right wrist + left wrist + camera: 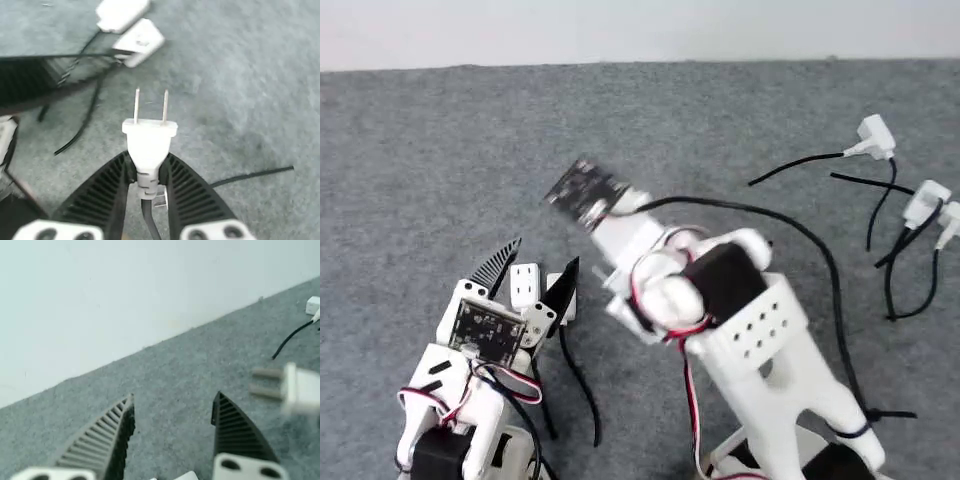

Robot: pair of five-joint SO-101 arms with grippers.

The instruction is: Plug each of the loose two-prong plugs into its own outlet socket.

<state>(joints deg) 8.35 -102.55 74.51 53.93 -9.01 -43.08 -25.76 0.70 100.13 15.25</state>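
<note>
My right gripper (147, 159) is shut on a white two-prong plug (149, 137), prongs pointing away from it toward two white outlet sockets (134, 37) on the grey carpet. That plug (297, 389) hangs beside my left gripper (175, 397), which is open with nothing between its fingers. From above, the left gripper (532, 275) straddles a white socket (525, 283) at the lower left. The right arm (660, 270) leans over from the centre toward it. White sockets with plugs (873, 137) (926, 203) (950, 222) already in them and black cords lie at the far right.
Black cords (820, 250) loop across the carpet on the right, and one trails along the right arm's base. Another cord (575, 375) runs back from the sockets between the two arms. A pale wall (125, 300) borders the carpet at the far side.
</note>
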